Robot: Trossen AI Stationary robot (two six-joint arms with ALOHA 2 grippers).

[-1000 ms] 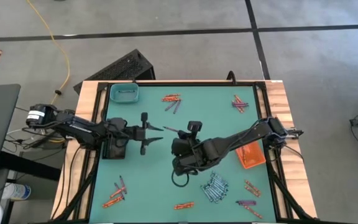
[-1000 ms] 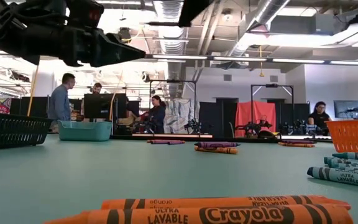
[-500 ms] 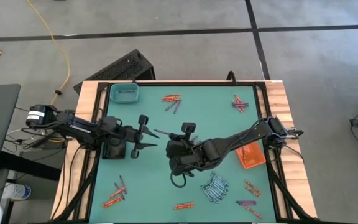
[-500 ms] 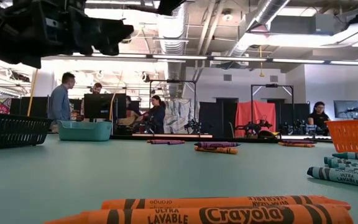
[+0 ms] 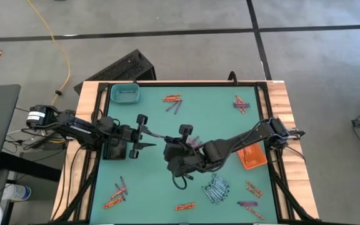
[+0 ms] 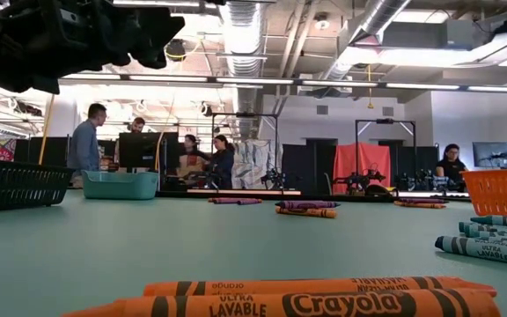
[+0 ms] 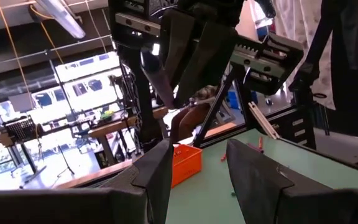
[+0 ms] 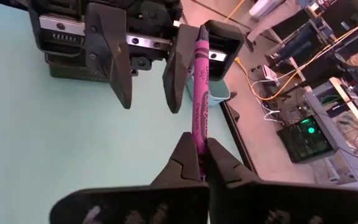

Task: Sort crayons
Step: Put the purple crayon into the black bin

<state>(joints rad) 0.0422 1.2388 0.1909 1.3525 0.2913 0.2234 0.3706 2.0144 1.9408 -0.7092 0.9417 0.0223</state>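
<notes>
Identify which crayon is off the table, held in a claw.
The purple crayon pinched in the shut right claw, its far end beside one of the open left claw fingers. All other crayons lie on the mat.

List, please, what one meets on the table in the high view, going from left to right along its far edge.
Teal tray → orange and purple crayons → a second small crayon cluster.

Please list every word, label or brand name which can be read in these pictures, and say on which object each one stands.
"Crayola": on the nearest orange crayon, low view.
"ULTRA LAVABLE": on the same crayon, left of the brand name.
Upside-down small print on the orange crayon behind: too small to read.
Labels on the blue-grey crayons: too blurred to read.
</notes>
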